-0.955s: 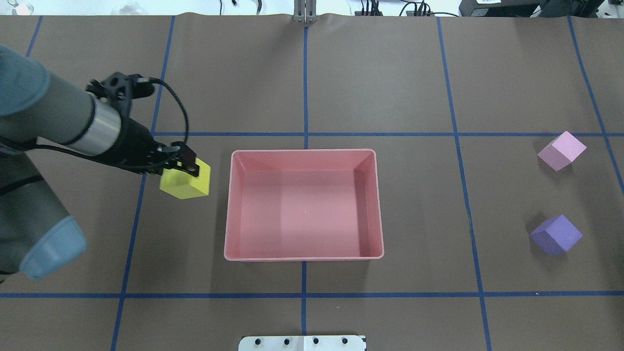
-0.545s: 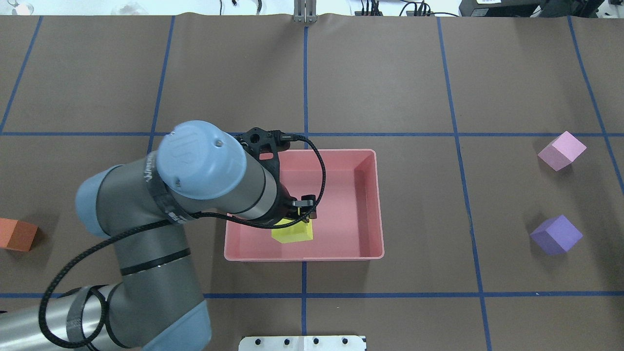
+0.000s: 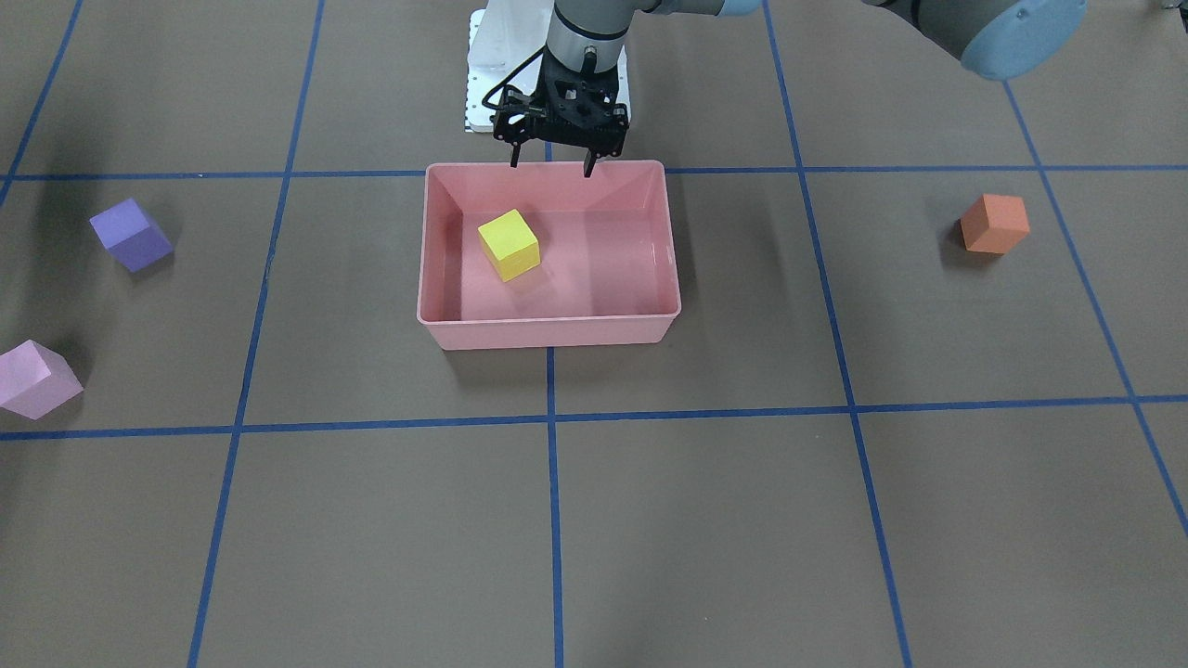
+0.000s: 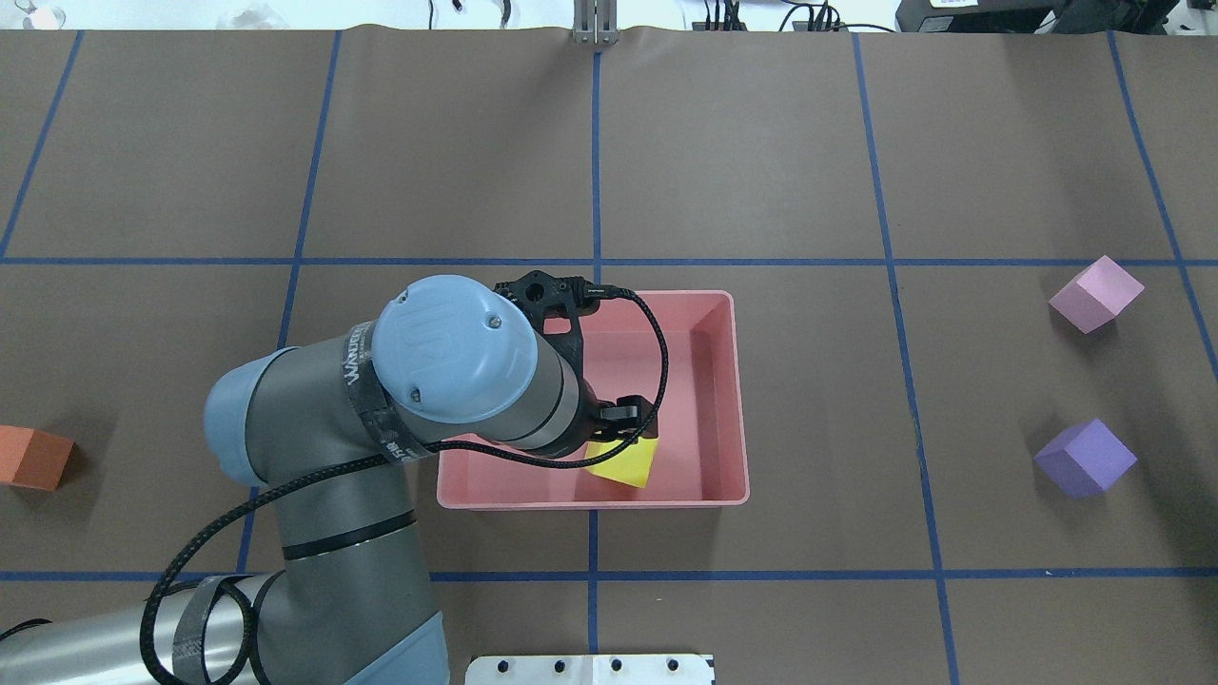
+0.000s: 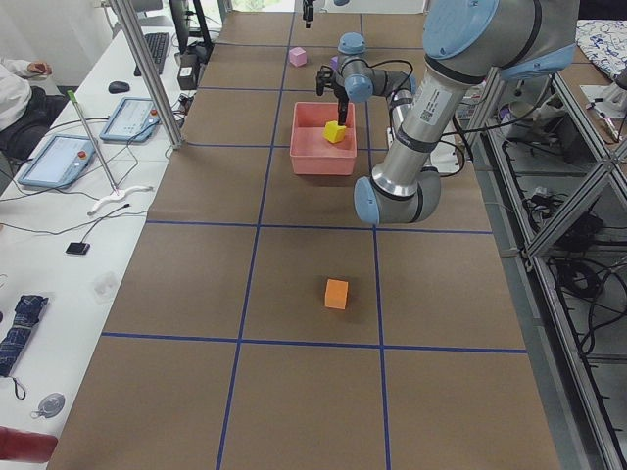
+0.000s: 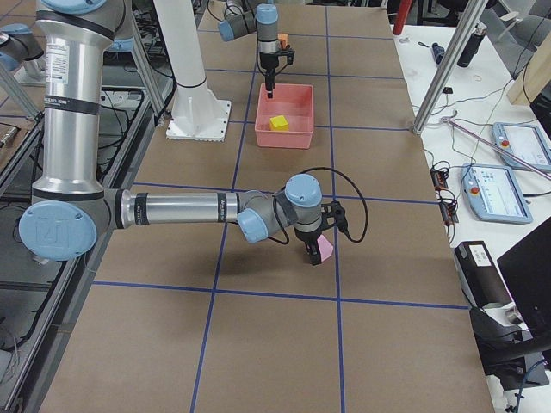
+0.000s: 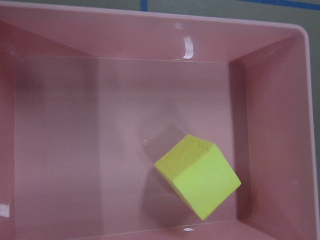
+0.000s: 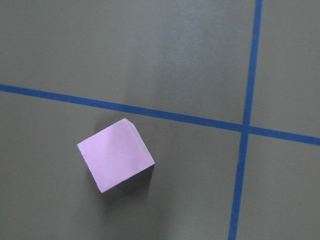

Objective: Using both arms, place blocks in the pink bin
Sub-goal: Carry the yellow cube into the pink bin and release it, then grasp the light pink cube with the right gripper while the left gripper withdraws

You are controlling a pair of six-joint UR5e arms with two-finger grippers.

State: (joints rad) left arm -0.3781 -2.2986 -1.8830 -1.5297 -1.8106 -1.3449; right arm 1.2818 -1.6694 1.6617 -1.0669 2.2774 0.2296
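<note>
The yellow block (image 3: 509,244) lies inside the pink bin (image 3: 548,320), near the robot-side wall; it also shows in the left wrist view (image 7: 197,176). My left gripper (image 3: 549,160) hangs open and empty above the inside of the bin, clear of the block. The orange block (image 3: 994,224) sits on the table on my left. The purple block (image 3: 131,235) and the light pink block (image 3: 35,378) sit on my right. My right gripper (image 6: 314,251) shows in the exterior right view, just above the pink block (image 8: 116,161). I cannot tell whether it is open or shut.
The white pedestal base plate (image 3: 483,83) sits behind the bin on the robot's side. Blue tape lines grid the brown table cover. My left arm's elbow and forearm (image 4: 314,457) reach over the table left of the bin.
My left arm carried the yellow block from left of the bin into it and let it go. The block now lies free, further right in the bin.
</note>
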